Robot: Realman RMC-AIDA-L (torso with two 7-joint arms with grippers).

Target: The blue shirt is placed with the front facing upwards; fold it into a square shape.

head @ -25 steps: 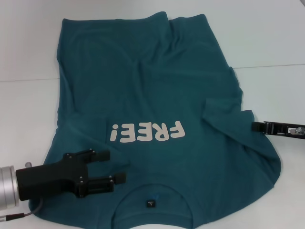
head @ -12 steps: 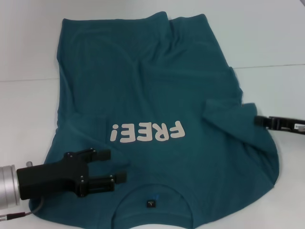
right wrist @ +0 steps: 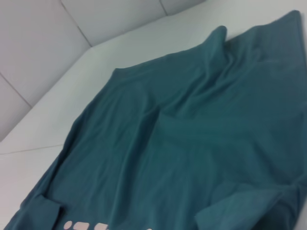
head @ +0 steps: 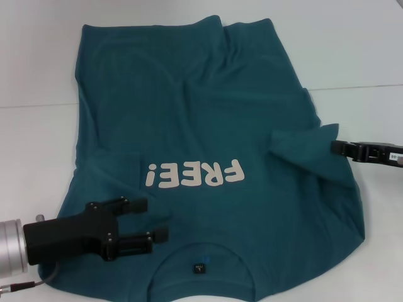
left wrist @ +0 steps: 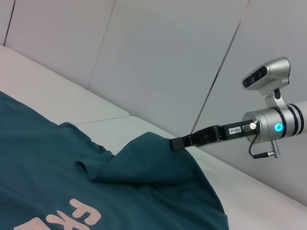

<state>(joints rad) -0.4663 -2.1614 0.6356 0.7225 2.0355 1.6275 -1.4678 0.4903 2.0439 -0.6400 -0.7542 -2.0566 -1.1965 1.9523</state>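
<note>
Nearest the robot, at about 7 o'clock, the left end effector (head: 148, 219) hangs over the shoulder of the blue shirt (head: 208, 126), its two black fingers spread apart with nothing between them. The shirt lies front up across the white desk (head: 38, 63), collar and small dark label at 6 o'clock, white "FREE!" lettering (head: 192, 174) just beyond it and reading upside down from here.

This is soft, light cotton that will drape and wrinkle instead of holding a line. My judgement is that it wants pinching at seams or edges, such as a sleeve hem or shoulder, where the cloth is doubled and less likely to slip.

At about 3 o'clock the right end effector (head: 335, 148) meets the raised edge of the right sleeve. The left wrist view shows the cloth tented up to its tip, so it appears pinched shut on the fabric.

The shirt's long axis runs from collar at 6 o'clock to hem at 12 o'clock, with loose ripples across the far half.
</note>
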